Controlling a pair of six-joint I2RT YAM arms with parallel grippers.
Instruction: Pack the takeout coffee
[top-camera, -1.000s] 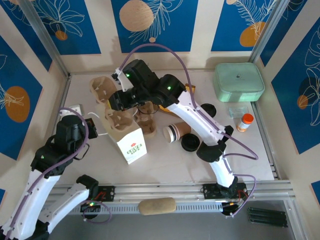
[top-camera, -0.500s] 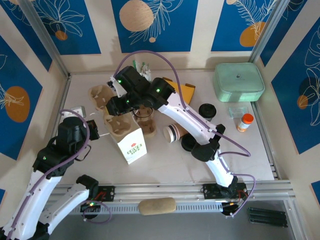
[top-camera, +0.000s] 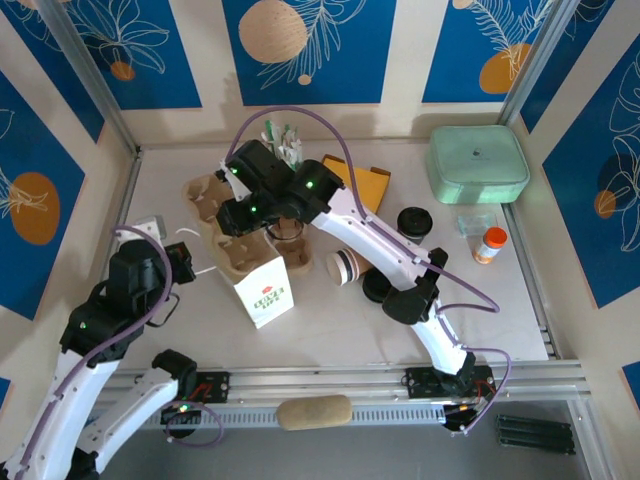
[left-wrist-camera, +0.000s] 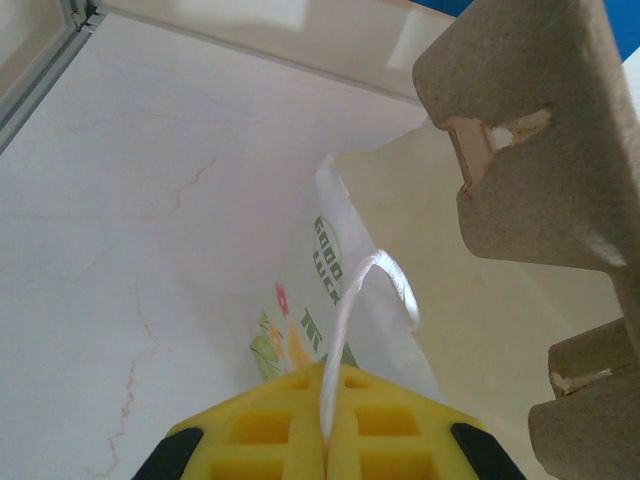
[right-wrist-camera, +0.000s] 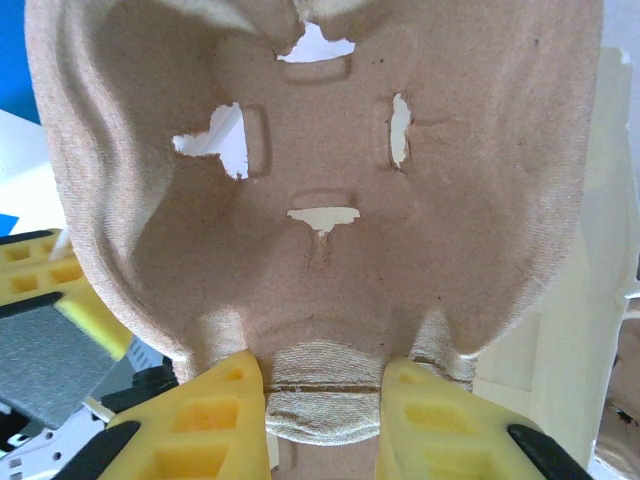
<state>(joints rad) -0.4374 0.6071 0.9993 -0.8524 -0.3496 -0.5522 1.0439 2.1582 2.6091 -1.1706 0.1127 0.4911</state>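
Note:
The takeout coffee cup (top-camera: 350, 265), kraft brown with white and dark bands, lies on its side on the table right of the white paper bag (top-camera: 264, 291). Two black lids (top-camera: 380, 287) (top-camera: 413, 220) lie near it. My right gripper (top-camera: 234, 213) (right-wrist-camera: 325, 400) is part open around an edge tab of the brown pulp cup carrier (top-camera: 208, 192) (right-wrist-camera: 320, 180), which hangs over the bag's open top. My left gripper (top-camera: 190, 262) (left-wrist-camera: 327, 445) is shut on the bag's white string handle (left-wrist-camera: 365, 300), and the bag (left-wrist-camera: 330, 250) stretches away below it.
A mint-green lidded box (top-camera: 478, 165) sits at the back right, with a small clear tub (top-camera: 475, 222) and an orange-capped bottle (top-camera: 490, 243) in front of it. A cup of utensils (top-camera: 283, 140) and a yellow packet (top-camera: 367, 185) stand behind the right arm.
My right arm has swung left and slightly nearer with the carrier, uncovering the utensil cup and yellow packet behind it. The left gripper keeps its hold on the handle.

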